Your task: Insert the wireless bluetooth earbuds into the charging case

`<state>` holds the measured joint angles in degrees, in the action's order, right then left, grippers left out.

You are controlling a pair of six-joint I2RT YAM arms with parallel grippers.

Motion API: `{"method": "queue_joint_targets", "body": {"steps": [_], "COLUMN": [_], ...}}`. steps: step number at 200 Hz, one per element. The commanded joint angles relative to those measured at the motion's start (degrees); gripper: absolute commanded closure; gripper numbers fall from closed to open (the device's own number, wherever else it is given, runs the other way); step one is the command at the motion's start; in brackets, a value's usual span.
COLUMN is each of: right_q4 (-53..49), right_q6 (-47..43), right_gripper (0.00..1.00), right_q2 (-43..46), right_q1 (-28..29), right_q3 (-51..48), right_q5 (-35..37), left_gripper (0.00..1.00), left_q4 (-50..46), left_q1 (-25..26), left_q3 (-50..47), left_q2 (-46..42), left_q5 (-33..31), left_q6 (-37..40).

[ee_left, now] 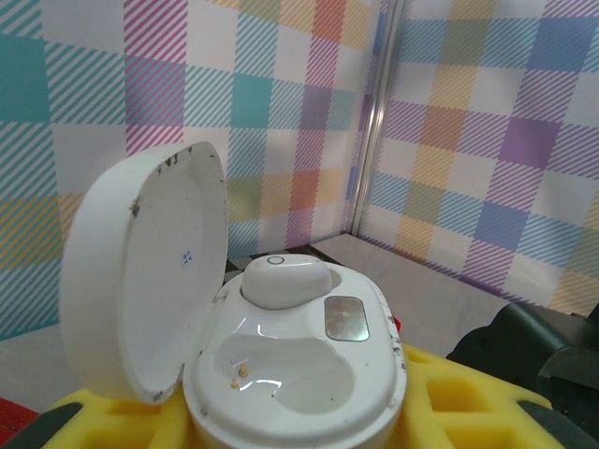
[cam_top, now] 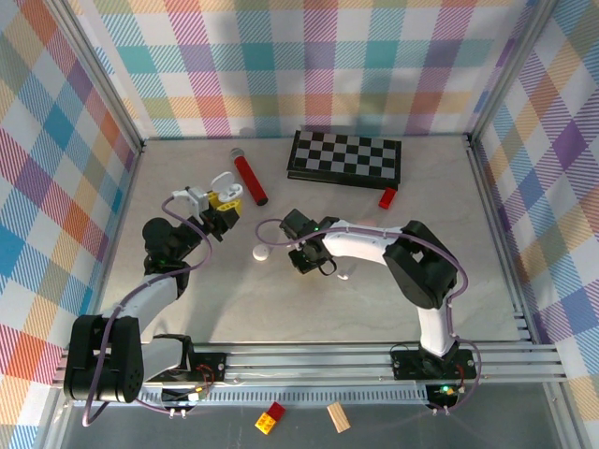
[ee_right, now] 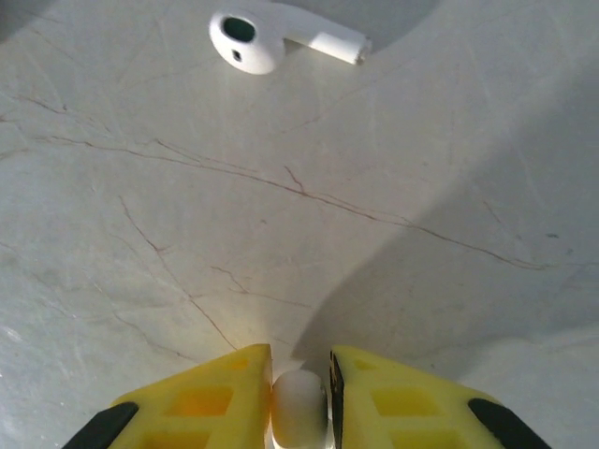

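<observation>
Left end effector point(ee_left: 292, 423): yellow fingers clamped on both sides of the charging case point(ee_left: 309, 379).
Case look: white, glossy, lid point(ee_left: 140, 271) swung open to the left; seated earbud point(ee_left: 285, 281) fills the far well, near well unfilled.
Right end effector point(ee_right: 299, 398): narrow gap, pinching the held earbud point(ee_right: 299, 413), white and rounded, low over the table point(ee_right: 140, 243).
Loose earbud point(ee_right: 281, 37): white, stemmed, lying on the table, well ahead of those fingers.

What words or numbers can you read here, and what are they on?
Nothing here reads clearly.
Inside the open lid of the white oval plastic charging case, dark marks near the top edge: too blurred to read.
Small blue mark mid-lid: too small to read.
Black-and-white checkered board: no writing visible.
</observation>
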<state>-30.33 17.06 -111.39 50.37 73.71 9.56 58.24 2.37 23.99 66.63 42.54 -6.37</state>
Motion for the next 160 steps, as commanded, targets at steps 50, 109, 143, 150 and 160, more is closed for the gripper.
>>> {"method": "queue_joint_targets", "body": {"steps": [50, 109, 143, 150, 160], "right_q4": [-4.4, -7.8, -9.2, -10.0, -11.0], "right_q6": [-1.8, -3.7, -5.1, -5.1, -5.2], "right_gripper": [0.78, 0.78, 0.78, 0.77, 0.74], "right_q2": [6.1, 6.0, 3.7, 3.1, 2.7], "right_q1": [-3.6, -6.8, -7.2, -7.2, -7.1], "right_q3": [-5.7, -4.2, -2.1, -1.3, -0.2], "right_q5": [5.8, 7.3, 8.2, 8.6, 9.5], "left_gripper": [0.63, 0.63, 0.63, 0.63, 0.63], "left_q4": [3.2, 3.3, 3.3, 2.8, 2.3], "left_q1": [-0.4, -0.3, -0.3, -0.3, -0.3], "left_q3": [-2.0, -2.5, -3.0, -3.0, -3.0], "left_q2": [-0.7, -0.6, -0.9, -1.0, -1.0], "left_q5": [1.7, 1.6, 0.7, 0.4, 0.3], "left_q6": [0.4, 0.5, 1.1, 1.5, 1.7]}}
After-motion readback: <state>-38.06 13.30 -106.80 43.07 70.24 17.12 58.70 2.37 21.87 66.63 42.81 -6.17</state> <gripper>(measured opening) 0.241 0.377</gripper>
